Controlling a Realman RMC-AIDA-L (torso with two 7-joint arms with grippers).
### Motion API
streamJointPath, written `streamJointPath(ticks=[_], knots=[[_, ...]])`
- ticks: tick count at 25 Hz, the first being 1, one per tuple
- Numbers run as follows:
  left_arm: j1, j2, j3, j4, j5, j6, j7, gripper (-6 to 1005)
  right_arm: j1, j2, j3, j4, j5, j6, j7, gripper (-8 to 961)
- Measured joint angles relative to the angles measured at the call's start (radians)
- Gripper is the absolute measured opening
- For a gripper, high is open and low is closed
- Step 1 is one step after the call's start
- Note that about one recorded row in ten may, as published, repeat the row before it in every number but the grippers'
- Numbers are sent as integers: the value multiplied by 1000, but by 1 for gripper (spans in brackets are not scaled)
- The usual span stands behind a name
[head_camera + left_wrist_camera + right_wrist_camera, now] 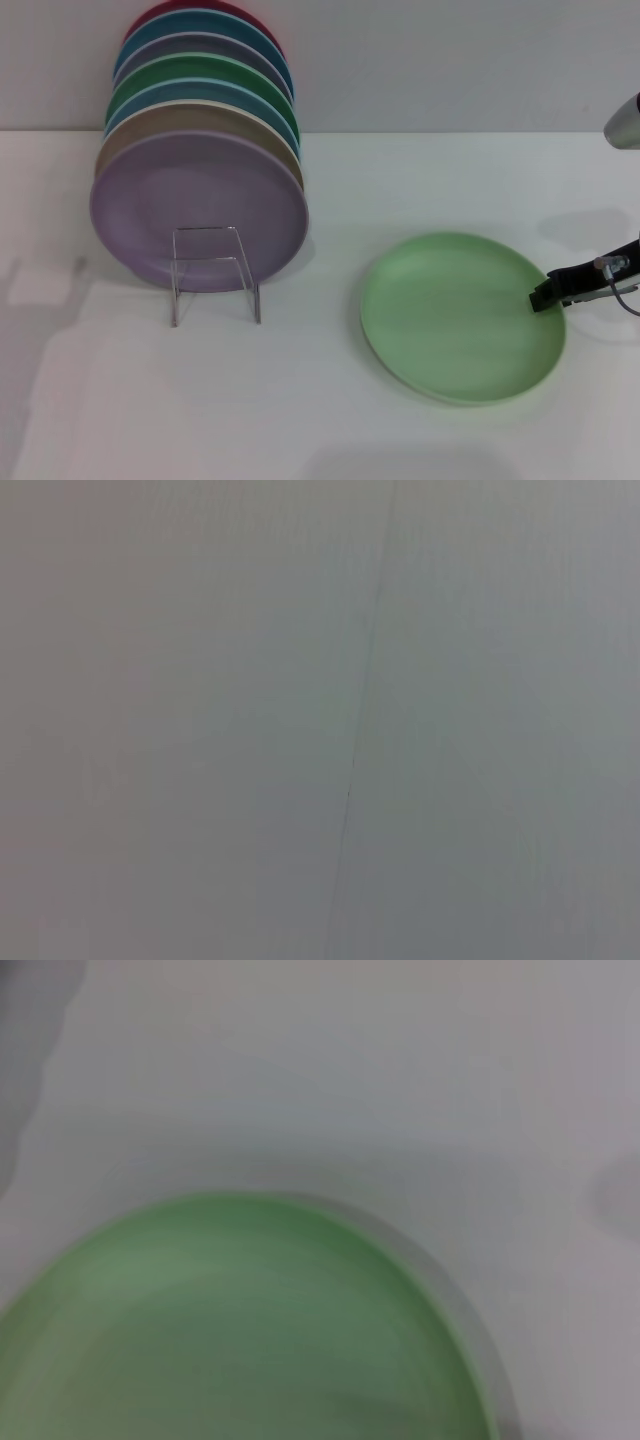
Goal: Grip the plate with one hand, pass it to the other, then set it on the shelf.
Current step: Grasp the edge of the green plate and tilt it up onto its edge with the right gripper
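In the head view, the pale green plate (462, 316) lies flat on the white table (300, 420), toward the robot's right, well apart from the rack. The right gripper (545, 296) reaches in from the right edge with its black tip at the plate's right rim; whether its jaws are apart or clamped on the rim cannot be told. The wire rack (214, 272) stands to the left and holds a row of plates on edge, leaning back toward the wall: a lavender plate (198, 212) in front, then tan, blue, darker green (200, 72) and further ones, with a red one at the back.

The left wrist view shows only a plain grey surface with a thin line across it.

The right wrist view shows the plate (250, 1330) close up, its curved rim against the white table (350, 1060).
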Motion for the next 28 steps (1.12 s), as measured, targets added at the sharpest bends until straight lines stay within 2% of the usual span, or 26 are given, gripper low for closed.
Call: streamJointPath(ticks=[11, 16, 17, 20, 24, 28], knots=[[2, -1, 0, 3, 0, 12, 0, 815, 2, 0, -13, -13, -1, -14, -15, 149], [2, -2, 0, 4, 0, 15, 0, 815, -5, 3, -13, -5, -7, -15, -23, 33], [2, -2, 0, 4, 0, 15, 0, 815, -10, 4, -12, 2, -6, -18, -25, 33], [2, -2, 0, 4, 0, 16, 0, 814, -34, 16, -12, 65, -4, -28, -32, 34], [2, -1, 0, 2, 0, 22, 0, 814, -84, 44, -12, 219, 12, -40, -55, 29], [2, 0, 0, -1, 0, 24, 0, 814, -101, 44, -16, 264, 40, -52, -63, 21]])
